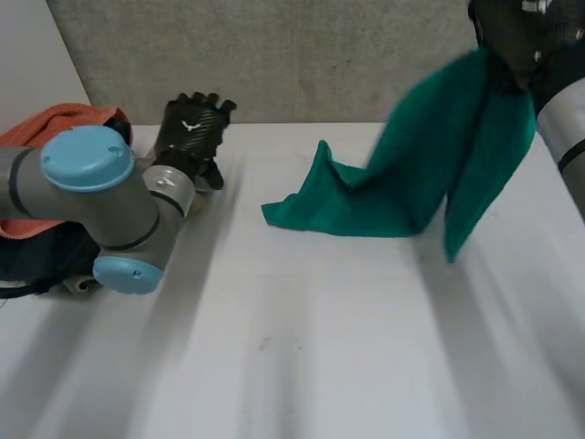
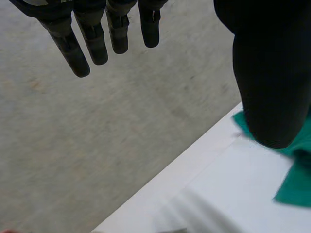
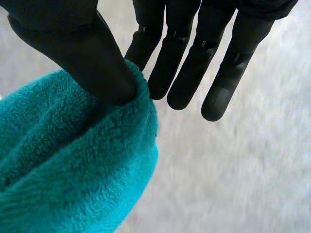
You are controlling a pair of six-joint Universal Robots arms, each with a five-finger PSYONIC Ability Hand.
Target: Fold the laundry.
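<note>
A teal fleece towel (image 1: 402,174) hangs from my right hand (image 1: 512,32), which is raised over the table's back right. One end is lifted; the other end still lies bunched on the white table (image 1: 292,347) near its middle. In the right wrist view the thumb (image 3: 82,53) pinches the towel's (image 3: 73,170) edge against the fingers. My left hand (image 1: 190,128) is raised at the back left of the table, well apart from the towel. Its fingers (image 2: 92,39) are straight and spread and hold nothing. A bit of the towel (image 2: 296,184) lies beyond its thumb.
A heap of other laundry, orange (image 1: 55,128) over dark cloth (image 1: 37,256), lies at the table's left edge behind my left arm (image 1: 91,183). A grey wall (image 1: 274,55) runs along the table's back edge.
</note>
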